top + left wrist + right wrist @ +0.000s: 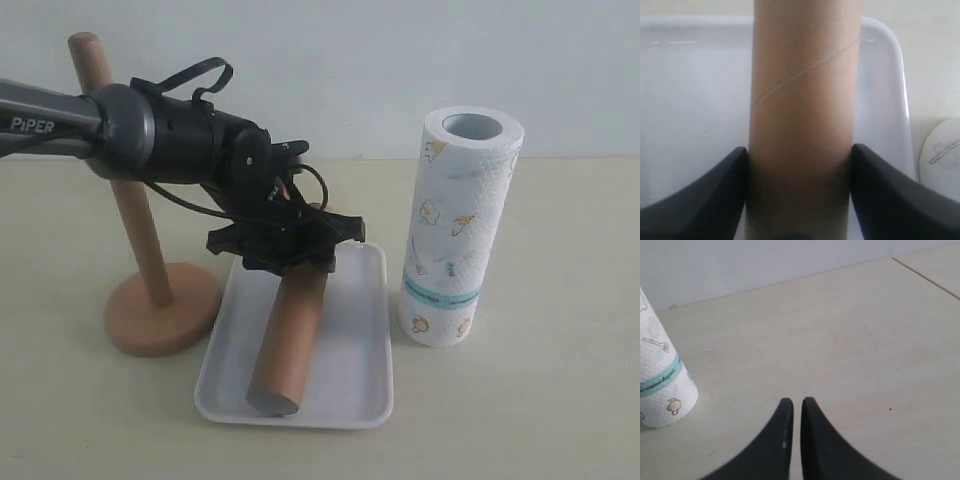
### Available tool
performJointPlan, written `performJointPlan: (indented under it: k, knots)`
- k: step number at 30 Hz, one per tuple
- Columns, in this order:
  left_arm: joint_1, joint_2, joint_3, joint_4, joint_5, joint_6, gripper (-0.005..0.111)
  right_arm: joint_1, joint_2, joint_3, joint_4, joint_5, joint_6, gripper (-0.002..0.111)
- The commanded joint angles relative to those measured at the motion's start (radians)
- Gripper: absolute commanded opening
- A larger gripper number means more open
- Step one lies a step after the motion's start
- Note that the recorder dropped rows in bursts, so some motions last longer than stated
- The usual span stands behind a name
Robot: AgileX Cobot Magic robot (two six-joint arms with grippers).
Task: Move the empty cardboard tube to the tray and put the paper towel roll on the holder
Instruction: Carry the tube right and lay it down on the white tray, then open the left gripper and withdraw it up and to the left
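The empty cardboard tube [288, 335] lies lengthwise over the tray [352, 345], its grey open end down near the tray's front rim. Its far end is held in the left hand [285, 262], which pinches the tube from both sides. In the left wrist view the dark fingers [715, 200] press against the tube's flanks, with the white tray floor showing on either side (whether the held end touches the tray cannot be told). The holder [150, 305] stands just left of the tray, its rod upright and bare behind the left arm. The paper towel roll [460, 230] stands on end on the tabletop [545, 400], just beside the tray's right edge. The right hand [794, 407] hangs over bare tabletop near the roll, its fingers pressed almost together around nothing.
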Motion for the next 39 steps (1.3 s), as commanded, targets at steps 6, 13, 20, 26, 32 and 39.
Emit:
performJointPlan:
  k: [6, 13, 20, 26, 32, 39]
  knots:
    - [0.003, 0.005, -0.006, -0.008, 0.016, -0.008, 0.047, -0.003, -0.005, 0.0, -0.002, -0.008, 0.002, 0.005]
    - [0.003, 0.007, -0.006, -0.008, 0.029, -0.008, 0.047, -0.003, -0.005, 0.0, -0.002, -0.008, 0.002, 0.005]
    - [0.003, 0.007, -0.006, -0.008, 0.032, -0.008, 0.063, -0.003, -0.005, 0.0, -0.002, -0.008, 0.002, 0.005]
    - [0.003, 0.007, -0.006, -0.008, 0.032, 0.006, 0.064, -0.003, -0.005, 0.0, -0.002, -0.008, 0.002, 0.005]
    - [0.003, 0.004, -0.013, -0.001, 0.035, 0.006, 0.064, -0.003, -0.005, 0.0, -0.002, -0.008, 0.002, 0.005]
    - [0.003, -0.035, -0.064, 0.029, 0.127, 0.042, 0.064, -0.003, -0.005, 0.0, -0.002, -0.008, 0.004, 0.005]
